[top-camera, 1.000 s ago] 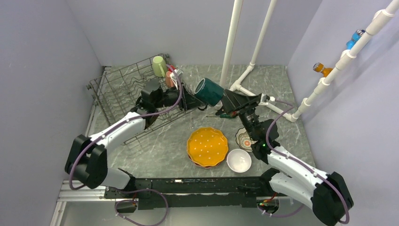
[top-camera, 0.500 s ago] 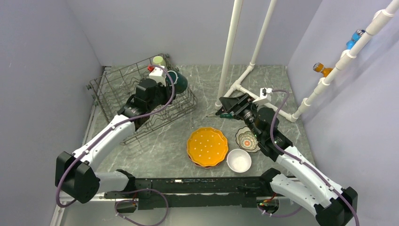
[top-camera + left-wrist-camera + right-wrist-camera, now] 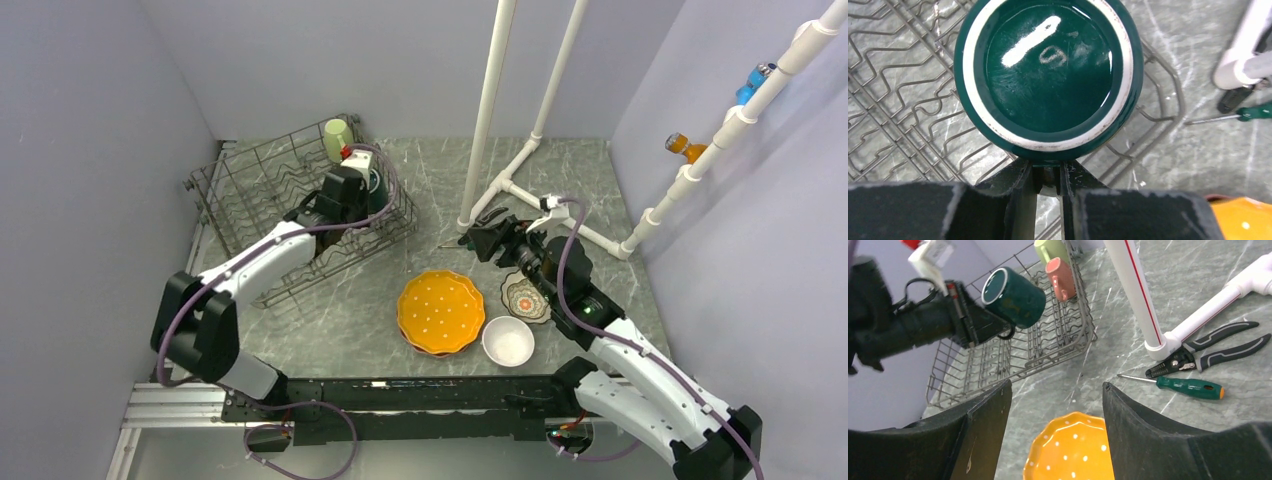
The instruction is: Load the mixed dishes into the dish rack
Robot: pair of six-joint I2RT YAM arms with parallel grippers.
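The teal mug [image 3: 1048, 75] is pinched by its handle in the left tool [image 3: 1048, 175] and held over the right side of the rack [image 3: 1048, 355]. In so thin a grip it could swivel and be knocked against the wires (or the pink mug [image 3: 1058, 272]). Only the pink mug and the green mug [image 3: 1053, 250] are racked. The right tool [image 3: 1056, 390] is spread, empty, above the desk [image 3: 600, 180].

Lighting was bright, even and diffuse from overhead. Shadows were soft and short, faint under the plates [image 3: 440, 312]. White glare streak on the mug [image 3: 1048, 75] base. Left fingers [image 3: 1018, 200] and right fingers [image 3: 1168, 440] were close to the lens and soft. Top view was sharp throughout.
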